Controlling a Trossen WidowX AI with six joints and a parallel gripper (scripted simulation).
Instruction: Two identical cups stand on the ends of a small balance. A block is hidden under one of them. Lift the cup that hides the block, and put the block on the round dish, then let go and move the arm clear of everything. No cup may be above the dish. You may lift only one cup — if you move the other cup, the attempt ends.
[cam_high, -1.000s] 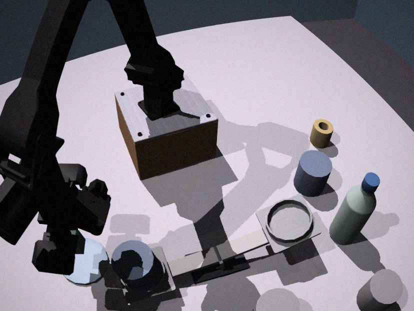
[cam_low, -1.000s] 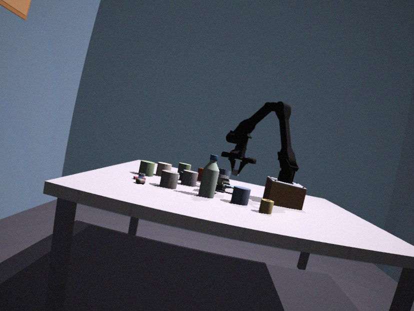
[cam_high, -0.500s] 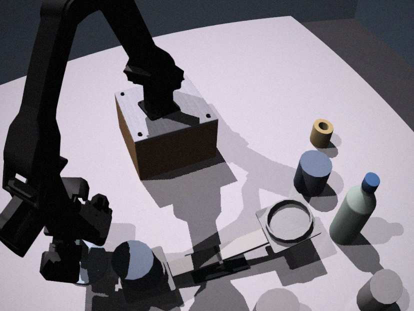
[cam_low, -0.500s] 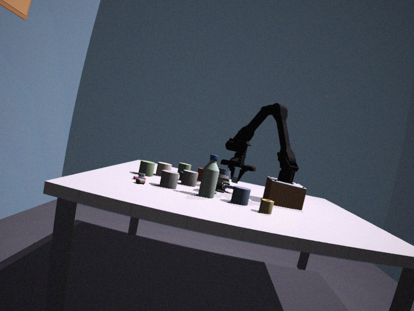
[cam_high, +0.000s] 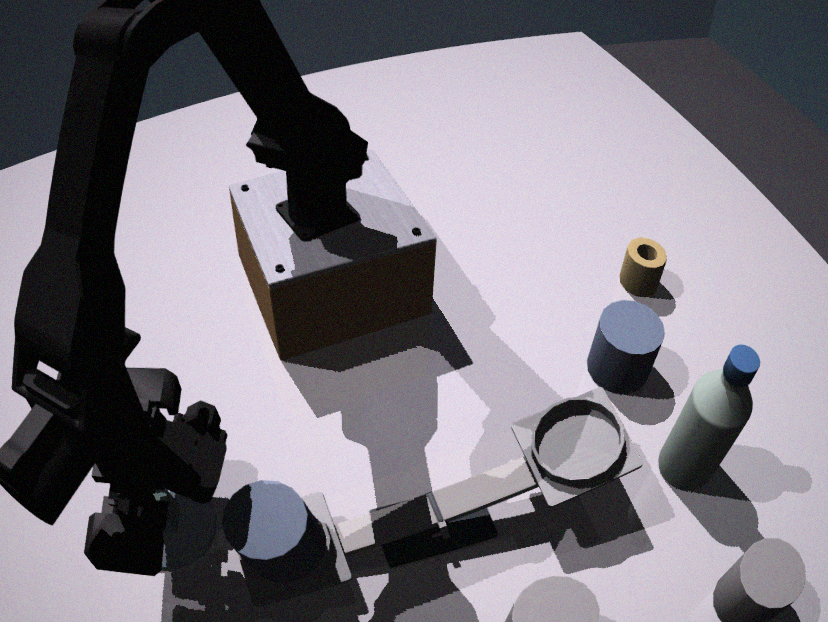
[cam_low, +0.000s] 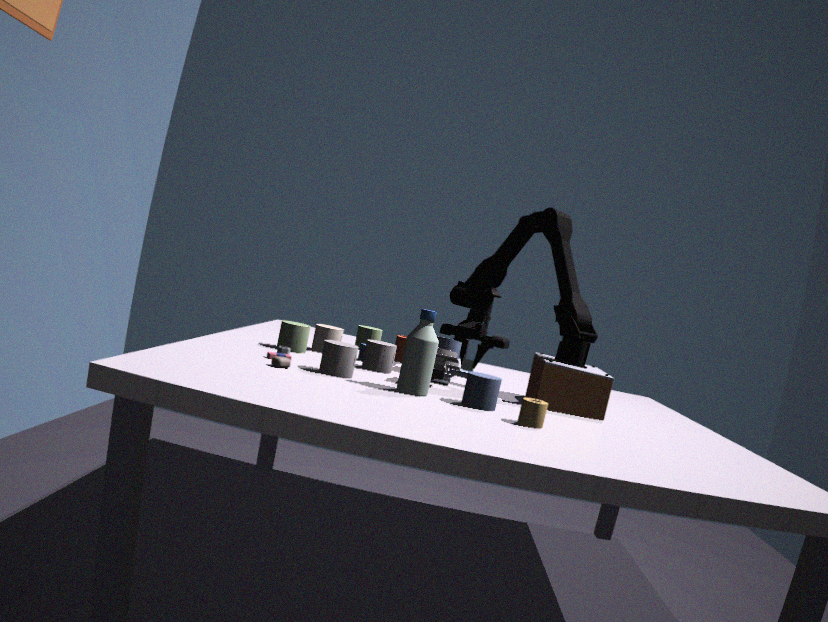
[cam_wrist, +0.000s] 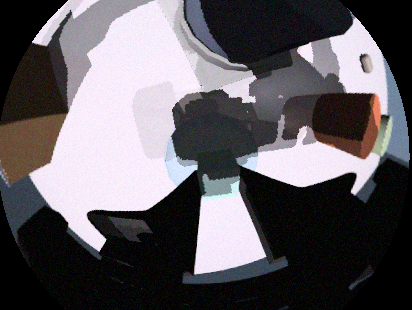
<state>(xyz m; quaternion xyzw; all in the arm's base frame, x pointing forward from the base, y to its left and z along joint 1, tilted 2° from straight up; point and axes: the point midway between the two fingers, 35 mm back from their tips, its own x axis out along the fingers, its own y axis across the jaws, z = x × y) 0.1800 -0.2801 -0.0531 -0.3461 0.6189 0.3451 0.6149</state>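
My gripper (cam_high: 143, 528) (cam_wrist: 217, 171) is shut on a small pale teal block (cam_wrist: 219, 188). It holds the block low over the round pale blue dish (cam_high: 197, 535) (cam_wrist: 172, 171), which lies in the arm's shadow at the front left. Right beside the dish, a blue cup (cam_high: 267, 518) (cam_wrist: 266, 2) stands on the left pad of the balance (cam_high: 468, 495). The right pad carries only an empty ring (cam_high: 578, 441). An identical blue cup (cam_high: 625, 341) (cam_low: 480, 390) stands on the table behind that pad. In the exterior view the gripper (cam_low: 468, 361) is low behind the bottle.
A pale green bottle with a blue cap (cam_high: 709, 421) (cam_low: 418, 358), a tan ring (cam_high: 643, 265) (cam_low: 532, 411) and grey cylinders (cam_high: 763, 579) stand to the right. An orange-red cylinder (cam_wrist: 348, 123) lies near the dish. The arm's brown base box (cam_high: 348, 294) (cam_low: 568, 384) is behind.
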